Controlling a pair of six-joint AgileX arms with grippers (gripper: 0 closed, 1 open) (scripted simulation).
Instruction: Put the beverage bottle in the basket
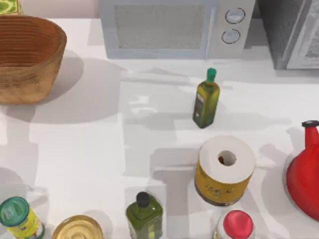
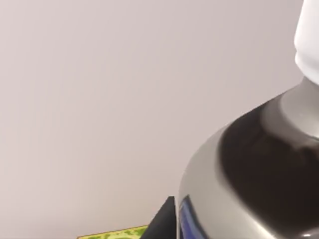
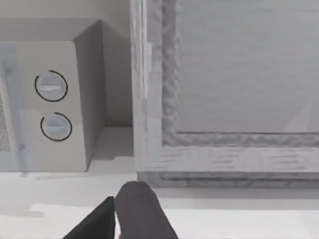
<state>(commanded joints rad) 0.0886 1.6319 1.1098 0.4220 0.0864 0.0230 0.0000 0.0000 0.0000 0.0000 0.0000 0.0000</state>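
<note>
Silver-grey and white take up the near part of the left wrist view: the beverage bottle (image 2: 249, 164) sits right against the camera, with its white cap at one end and its label and dark shoulder below. A single dark finger of the left gripper (image 2: 167, 221) shows just beside the body. The bottle stands nowhere on the table in the top view, so I judge that the left gripper is closed on it and carries it in the air. The grip itself is hidden behind the bottle's bulk. The long axis runs from the gripped body out to the cap, and it looks close to upright, though I cannot be sure of the tilt.

Past the bottle lie a plain wall and the edge of a yellow-green box (image 2: 114, 232). The same box (image 1: 9, 6) stands just behind the basket (image 1: 50, 30) at the table's far left corner. That puts the basket close under or just ahead of the left gripper. I judge the coming move to be a short carry over the rim, then a descent with the base first into the wide oval.

The right gripper (image 3: 124, 216) is parked low outside the top view, facing the big grey box right of the microwave. I cannot tell how wide it stands. It is well apart from the basket, so the left arm is the nearer one.

The slim olive-green bottle (image 1: 206, 98) and the squat green bottle (image 1: 144, 214) stand on the table, clear of that path.
</note>
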